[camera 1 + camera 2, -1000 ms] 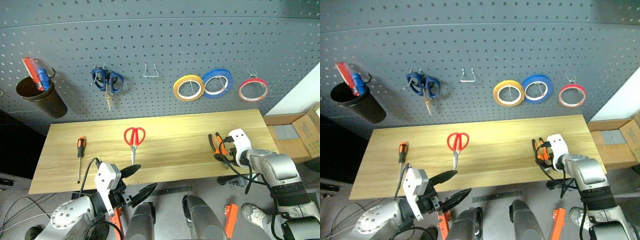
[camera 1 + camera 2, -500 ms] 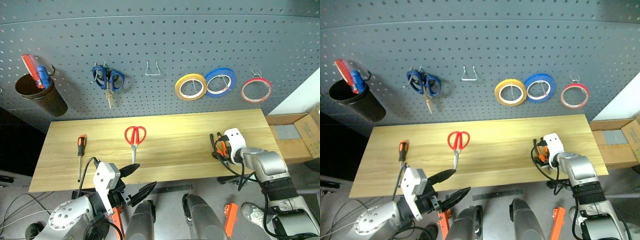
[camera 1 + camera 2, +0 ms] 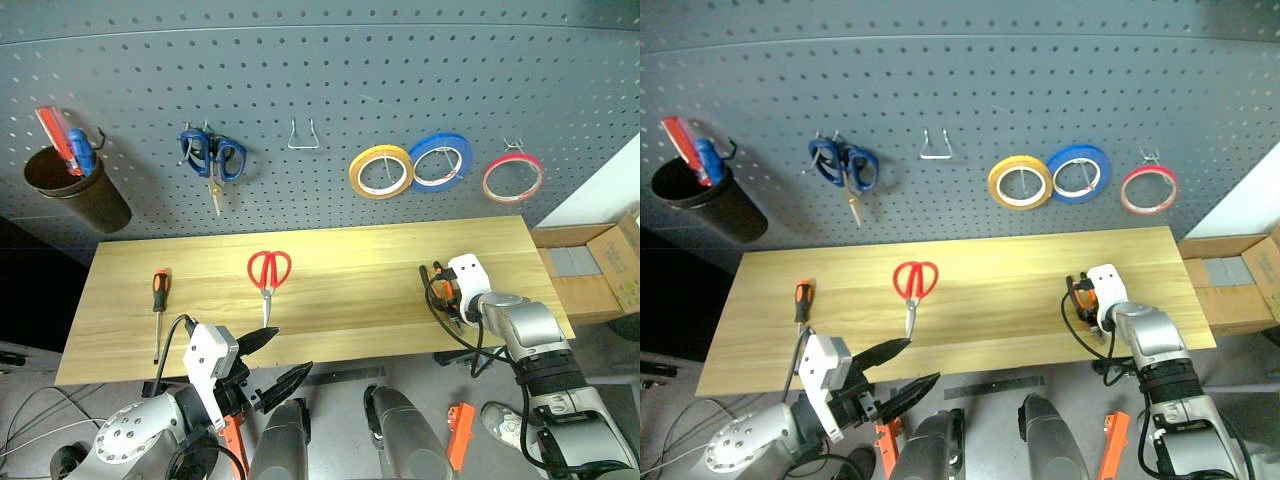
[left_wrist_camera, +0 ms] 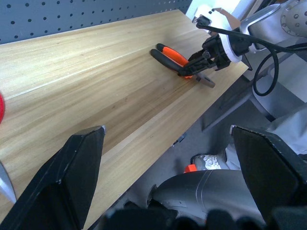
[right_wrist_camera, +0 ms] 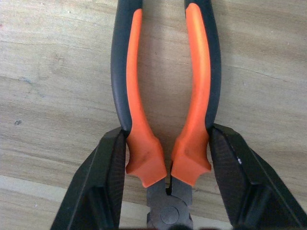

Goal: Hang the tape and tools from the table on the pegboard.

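The pliers (image 5: 165, 110) lie on the table (image 3: 350, 300) near its right end, hard, heavy and probably slippery, and the right gripper (image 5: 165, 189) pinches both handles just above the metal joint, a good spot.

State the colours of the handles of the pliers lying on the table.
Orange and black: the pliers have black handles with orange inner grips, clearest in the right wrist view.

Bright, even light; seemingly bowed edges
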Action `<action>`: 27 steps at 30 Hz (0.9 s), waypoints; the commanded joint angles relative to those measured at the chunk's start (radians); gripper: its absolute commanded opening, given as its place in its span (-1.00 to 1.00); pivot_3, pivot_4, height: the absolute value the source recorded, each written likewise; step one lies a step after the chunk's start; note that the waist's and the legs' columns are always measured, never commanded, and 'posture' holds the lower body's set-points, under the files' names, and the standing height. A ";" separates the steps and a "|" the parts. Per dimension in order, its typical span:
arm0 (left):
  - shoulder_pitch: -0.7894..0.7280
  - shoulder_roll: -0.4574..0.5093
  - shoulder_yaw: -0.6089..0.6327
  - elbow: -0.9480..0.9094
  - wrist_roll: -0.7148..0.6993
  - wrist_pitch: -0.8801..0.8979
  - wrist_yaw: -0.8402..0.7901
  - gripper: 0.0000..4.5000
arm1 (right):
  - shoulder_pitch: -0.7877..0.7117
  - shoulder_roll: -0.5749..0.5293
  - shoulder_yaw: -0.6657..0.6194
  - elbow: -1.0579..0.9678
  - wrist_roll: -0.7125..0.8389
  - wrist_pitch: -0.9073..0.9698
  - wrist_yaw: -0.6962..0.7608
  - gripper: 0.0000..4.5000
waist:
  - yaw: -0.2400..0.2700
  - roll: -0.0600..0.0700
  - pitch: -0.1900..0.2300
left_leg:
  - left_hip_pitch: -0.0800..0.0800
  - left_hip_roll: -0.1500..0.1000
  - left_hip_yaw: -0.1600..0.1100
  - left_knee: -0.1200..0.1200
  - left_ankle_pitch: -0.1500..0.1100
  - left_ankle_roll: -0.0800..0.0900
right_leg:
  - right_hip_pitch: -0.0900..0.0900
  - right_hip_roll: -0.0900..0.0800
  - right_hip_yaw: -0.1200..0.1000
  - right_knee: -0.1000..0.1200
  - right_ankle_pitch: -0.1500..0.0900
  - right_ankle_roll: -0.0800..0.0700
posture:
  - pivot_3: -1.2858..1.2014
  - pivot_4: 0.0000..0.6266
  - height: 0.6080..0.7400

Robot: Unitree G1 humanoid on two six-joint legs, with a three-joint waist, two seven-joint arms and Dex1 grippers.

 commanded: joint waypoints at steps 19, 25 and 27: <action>0.030 -0.113 0.176 -0.114 -0.063 -0.132 0.108 1.00 | 0.060 -0.042 -0.048 -0.677 0.448 0.005 0.467 -0.10 | 0.020 0.005 0.007 | -0.007 0.001 -0.002 -0.001 -0.003 -0.001 | -0.002 -0.001 -0.002 -0.009 0.001 0.001 | 0.05 -0.07 1.00; -0.114 -0.135 0.195 -0.088 -0.028 -0.178 0.183 1.00 | -0.167 0.092 -0.046 -0.597 0.476 -0.051 0.410 -0.10 | 0.040 0.004 0.004 | -0.007 0.001 -0.002 0.000 -0.002 -0.003 | -0.002 0.000 -0.005 -0.007 0.001 0.001 | 0.07 -0.20 1.00; -0.163 -0.130 0.198 -0.082 -0.033 -0.173 0.201 1.00 | -0.234 0.121 -0.037 -0.581 0.475 -0.068 0.398 -0.10 | 0.047 0.004 0.004 | -0.007 0.001 -0.002 0.000 -0.001 -0.004 | -0.002 0.000 -0.007 -0.008 0.002 0.000 | 0.07 -0.22 1.00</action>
